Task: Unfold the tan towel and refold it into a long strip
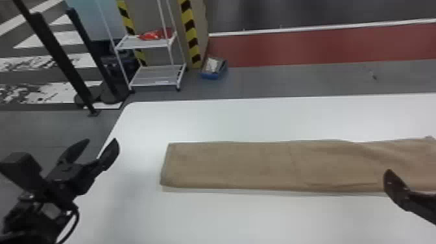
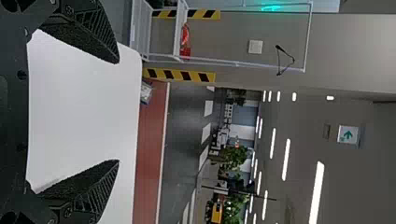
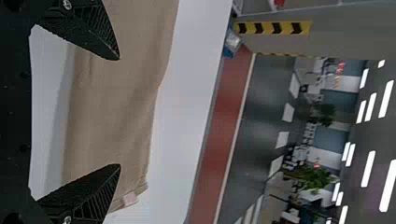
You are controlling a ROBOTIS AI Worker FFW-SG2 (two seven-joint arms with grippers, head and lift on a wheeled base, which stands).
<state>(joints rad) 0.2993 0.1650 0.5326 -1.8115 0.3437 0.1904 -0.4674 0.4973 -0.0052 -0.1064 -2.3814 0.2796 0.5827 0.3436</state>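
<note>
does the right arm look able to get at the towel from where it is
Likely yes: the right gripper is open near the right-hand part of the towel, and I see nothing lying on the cloth or blocking the way.

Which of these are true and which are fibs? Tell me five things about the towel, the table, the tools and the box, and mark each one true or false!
1. The towel lies on the table. True.
2. The table is red. False: it is white.
3. The left tool is shut. False: its two fingers are apart.
4. The right tool is squeezing the towel. False: it is open and grips nothing.
5. A blue box sits on the floor past the table. True.
</note>
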